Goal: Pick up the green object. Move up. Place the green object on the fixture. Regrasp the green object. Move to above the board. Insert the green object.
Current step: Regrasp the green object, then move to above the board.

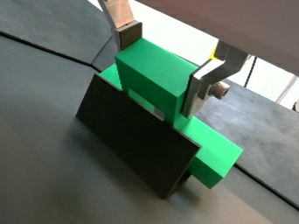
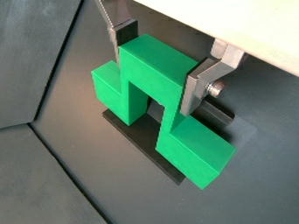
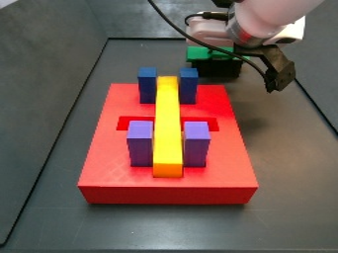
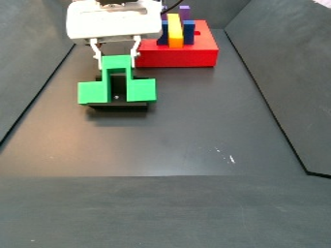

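The green object (image 1: 149, 63) is a bright green stepped bridge piece resting on the dark fixture (image 1: 131, 140), with its raised middle upward. It shows in both wrist views (image 2: 140, 83) and both side views (image 3: 199, 54) (image 4: 93, 92). My gripper (image 1: 163, 72) straddles the raised middle, one silver finger (image 1: 205, 83) pressed on each side, shut on it. The gripper also shows in a wrist view (image 2: 160, 63) and in both side views (image 3: 218, 44) (image 4: 115, 56). The fixture's base (image 2: 138, 133) (image 4: 119, 106) stands on the dark floor, apart from the board (image 3: 106, 168).
The red board (image 4: 200, 56) carries a long yellow bar (image 3: 168, 124), blue blocks (image 3: 148, 79) and purple blocks (image 3: 138, 140). Dark raised walls edge the work floor. A black cable (image 3: 172, 25) loops above the wrist.
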### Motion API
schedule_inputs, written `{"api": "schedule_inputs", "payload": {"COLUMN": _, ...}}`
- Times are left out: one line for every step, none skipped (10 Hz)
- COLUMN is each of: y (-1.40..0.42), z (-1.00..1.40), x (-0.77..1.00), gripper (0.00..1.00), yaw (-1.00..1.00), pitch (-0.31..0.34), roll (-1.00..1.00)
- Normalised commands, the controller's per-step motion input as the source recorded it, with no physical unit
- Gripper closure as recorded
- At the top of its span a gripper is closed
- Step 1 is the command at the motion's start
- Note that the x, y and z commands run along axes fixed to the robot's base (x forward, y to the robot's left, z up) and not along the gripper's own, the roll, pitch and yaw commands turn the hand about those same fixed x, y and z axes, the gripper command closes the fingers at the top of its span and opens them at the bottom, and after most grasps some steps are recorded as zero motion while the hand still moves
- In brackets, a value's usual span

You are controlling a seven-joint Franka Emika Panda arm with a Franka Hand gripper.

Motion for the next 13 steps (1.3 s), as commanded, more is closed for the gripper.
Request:
{"api": "schedule_inputs", "payload": {"y": 0.0, "z": 0.0, "x": 0.0, "gripper": 1.0, "yaw": 0.0, "pitch": 0.0, "roll": 0.0}}
{"api": "schedule_inputs", "payload": {"y": 0.0, "z": 0.0, "x": 0.0, "gripper": 1.0, "yaw": 0.0, "pitch": 0.0, "roll": 0.0}}
{"api": "schedule_inputs", "payload": {"y": 0.0, "z": 0.0, "x": 0.0, "gripper": 1.0, "yaw": 0.0, "pitch": 0.0, "roll": 0.0}}
{"api": "schedule_inputs", "payload": {"y": 0.0, "z": 0.0, "x": 0.0, "gripper": 1.0, "yaw": 0.0, "pitch": 0.0, "roll": 0.0}}
{"api": "schedule_inputs", "payload": {"y": 0.0, "z": 0.0, "x": 0.0, "gripper": 1.0, "yaw": 0.0, "pitch": 0.0, "roll": 0.0}}
{"api": "schedule_inputs", "payload": {"y": 0.0, "z": 0.0, "x": 0.0, "gripper": 1.0, "yaw": 0.0, "pitch": 0.0, "roll": 0.0}}
{"api": "schedule_inputs", "payload": {"y": 0.0, "z": 0.0, "x": 0.0, "gripper": 1.0, "yaw": 0.0, "pitch": 0.0, "roll": 0.0}}
{"api": "schedule_inputs", "payload": {"y": 0.0, "z": 0.0, "x": 0.0, "gripper": 1.0, "yaw": 0.0, "pitch": 0.0, "roll": 0.0}}
{"api": "schedule_inputs", "payload": {"y": 0.0, "z": 0.0, "x": 0.0, "gripper": 1.0, "yaw": 0.0, "pitch": 0.0, "roll": 0.0}}
{"api": "schedule_inputs", "payload": {"y": 0.0, "z": 0.0, "x": 0.0, "gripper": 1.0, "yaw": 0.0, "pitch": 0.0, "roll": 0.0}}
{"api": "schedule_inputs", "payload": {"y": 0.0, "z": 0.0, "x": 0.0, "gripper": 1.0, "yaw": 0.0, "pitch": 0.0, "roll": 0.0}}
{"api": "schedule_inputs", "payload": {"y": 0.0, "z": 0.0, "x": 0.0, "gripper": 1.0, "yaw": 0.0, "pitch": 0.0, "roll": 0.0}}
{"api": "schedule_inputs", "payload": {"y": 0.0, "z": 1.4, "x": 0.0, "gripper": 1.0, "yaw": 0.0, "pitch": 0.0, "roll": 0.0}}
